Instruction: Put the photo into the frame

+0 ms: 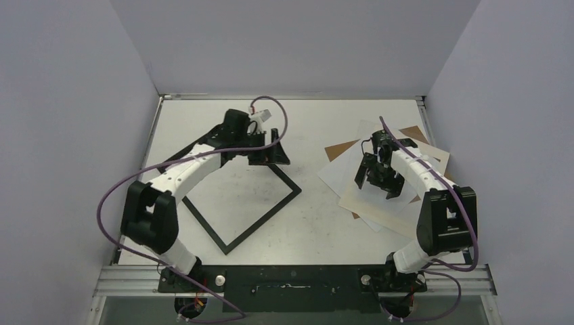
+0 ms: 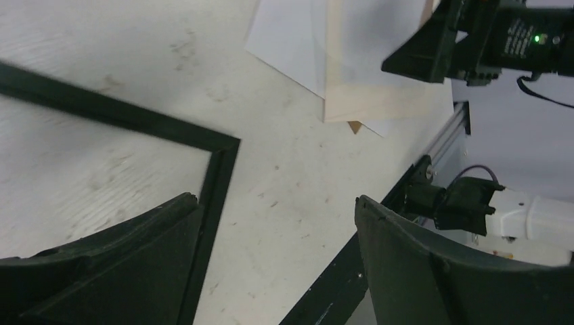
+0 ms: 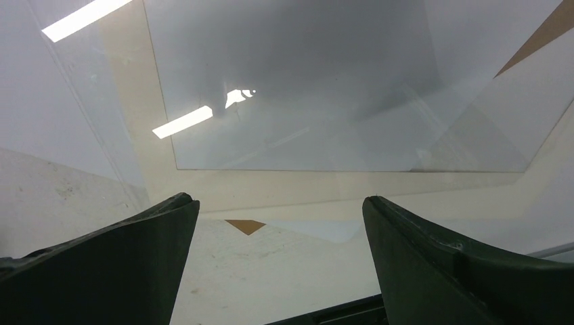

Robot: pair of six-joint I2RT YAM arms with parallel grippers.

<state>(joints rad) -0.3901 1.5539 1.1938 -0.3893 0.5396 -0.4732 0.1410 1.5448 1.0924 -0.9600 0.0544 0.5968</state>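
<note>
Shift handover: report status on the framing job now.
Left jaws open above frame, far edge. Right jaws open over mat stack. Frame empty; photo not made out.

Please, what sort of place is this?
Probably a laboratory robot cell: plain grey walls enclose a white table, the left arm and right arm stand on a metal rail, and a black frame and loose sheets lie there.

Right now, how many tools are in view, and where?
2. The left tool is open over the far side of the frame; the right tool is open above the sheet pile. Neither is hidden.
</note>
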